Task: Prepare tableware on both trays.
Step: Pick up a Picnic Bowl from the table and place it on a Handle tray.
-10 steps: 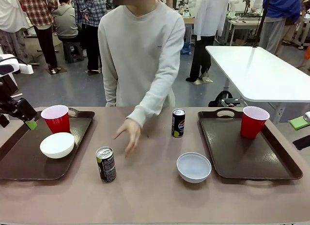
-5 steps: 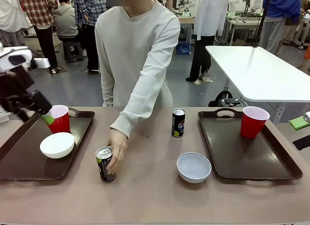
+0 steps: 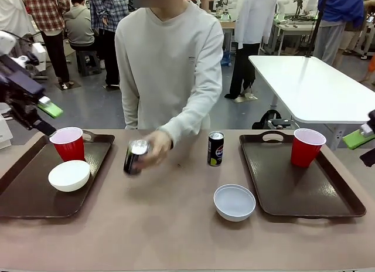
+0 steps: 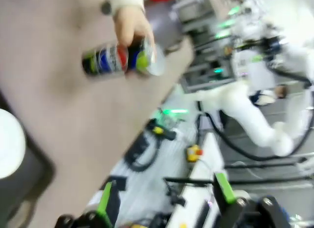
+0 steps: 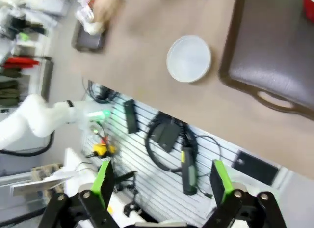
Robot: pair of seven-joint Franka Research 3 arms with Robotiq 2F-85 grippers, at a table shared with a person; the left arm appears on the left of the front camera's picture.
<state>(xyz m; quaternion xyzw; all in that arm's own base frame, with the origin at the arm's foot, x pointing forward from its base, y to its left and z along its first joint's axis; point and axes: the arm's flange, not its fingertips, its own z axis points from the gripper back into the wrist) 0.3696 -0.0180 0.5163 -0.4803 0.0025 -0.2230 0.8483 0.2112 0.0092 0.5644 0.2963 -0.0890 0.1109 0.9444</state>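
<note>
The left tray (image 3: 23, 196) holds a red cup (image 3: 68, 144) and a white bowl (image 3: 69, 175). A person's hand (image 3: 155, 144) holds one dark can (image 3: 136, 156) tilted above the table; the left wrist view shows that can (image 4: 117, 58) in the hand too. A second can (image 3: 215, 148) stands mid-table. Another white bowl (image 3: 234, 202) (image 5: 189, 58) sits on the tabletop beside the right tray (image 3: 316, 196) (image 5: 279, 56), which carries a red cup (image 3: 306, 146). My left gripper (image 3: 47, 118) (image 4: 164, 196) hangs open above the left tray's far corner. At the right edge my right gripper (image 3: 363, 148) (image 5: 162, 181) is open and holds nothing.
The person stands at the far side of the table, one arm reaching over its middle. A white table (image 3: 316, 90) and other people are behind. Bare tabletop (image 3: 176, 225) lies between the trays along the near edge.
The person's hand closed on the near can and lifted it off the table, tilting it. My left gripper swung up and slightly to the right. The right gripper rose slightly.
</note>
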